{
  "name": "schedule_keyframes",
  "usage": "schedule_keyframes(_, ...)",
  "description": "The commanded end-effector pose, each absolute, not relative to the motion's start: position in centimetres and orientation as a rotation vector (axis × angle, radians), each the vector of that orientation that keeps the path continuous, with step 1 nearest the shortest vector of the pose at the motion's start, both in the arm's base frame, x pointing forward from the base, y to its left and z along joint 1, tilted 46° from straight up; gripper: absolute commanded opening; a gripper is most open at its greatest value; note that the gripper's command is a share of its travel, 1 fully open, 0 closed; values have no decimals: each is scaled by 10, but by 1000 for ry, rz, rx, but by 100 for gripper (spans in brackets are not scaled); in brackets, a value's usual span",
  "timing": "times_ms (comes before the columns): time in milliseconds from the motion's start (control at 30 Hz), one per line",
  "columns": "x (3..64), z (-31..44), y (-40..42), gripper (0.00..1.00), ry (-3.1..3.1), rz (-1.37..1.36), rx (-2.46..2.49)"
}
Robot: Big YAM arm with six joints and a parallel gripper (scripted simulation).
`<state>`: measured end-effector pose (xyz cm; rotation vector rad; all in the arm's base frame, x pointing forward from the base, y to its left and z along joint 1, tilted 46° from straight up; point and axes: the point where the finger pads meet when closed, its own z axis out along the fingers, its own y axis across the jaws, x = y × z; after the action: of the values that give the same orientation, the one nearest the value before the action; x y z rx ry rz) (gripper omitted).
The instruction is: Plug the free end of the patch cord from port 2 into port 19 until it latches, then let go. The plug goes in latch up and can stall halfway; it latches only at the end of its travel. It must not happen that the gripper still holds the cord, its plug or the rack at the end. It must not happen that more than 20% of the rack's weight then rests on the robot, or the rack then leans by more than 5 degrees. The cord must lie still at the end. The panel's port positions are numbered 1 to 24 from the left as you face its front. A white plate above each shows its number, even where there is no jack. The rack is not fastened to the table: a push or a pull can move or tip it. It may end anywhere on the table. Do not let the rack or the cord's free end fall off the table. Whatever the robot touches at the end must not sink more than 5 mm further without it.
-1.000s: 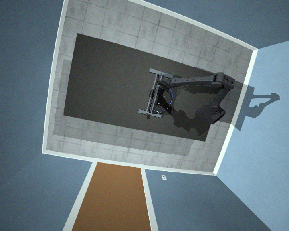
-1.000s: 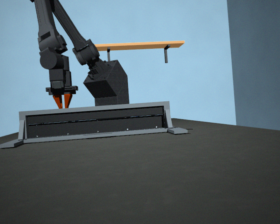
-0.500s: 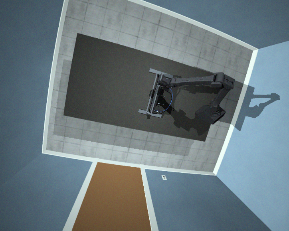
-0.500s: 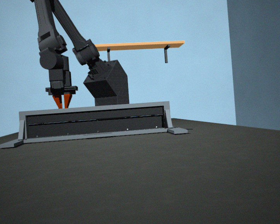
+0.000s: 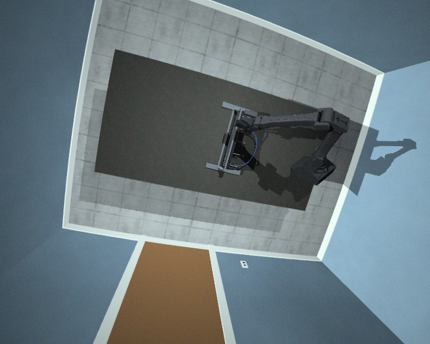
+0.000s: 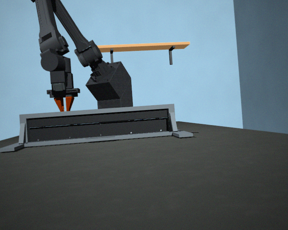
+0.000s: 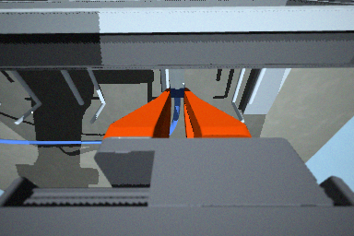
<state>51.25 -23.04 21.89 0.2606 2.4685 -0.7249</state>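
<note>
The gripper (image 5: 246, 123) (image 6: 65, 111) (image 7: 177, 93) pinches the dark-blue plug (image 7: 177, 93) between its fingertips, the blue patch cord (image 5: 255, 148) (image 7: 51, 142) curving away. Beyond stands the rack (image 5: 230, 124) (image 6: 92, 111) (image 7: 207, 21); whether the plug sits in a jack, I cannot tell.

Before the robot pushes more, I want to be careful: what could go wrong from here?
The jaws are closed on the dark blue plug at the rack. More pushing might slide or tip the rack, since its feet only stand on the table.

The plug may be only partly seated; its depth is not visible.

The blue cord bends sideways and might pull the plug askew on release.
</note>
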Motion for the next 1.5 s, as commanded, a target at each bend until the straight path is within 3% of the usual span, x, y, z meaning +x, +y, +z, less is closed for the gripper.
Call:
schedule_keyframes(0, 520, 236, -229, 0, 2430, -728, 244)
schedule_keyframes(1467, 524, 255, -223, 0, 2396, -722, 235)
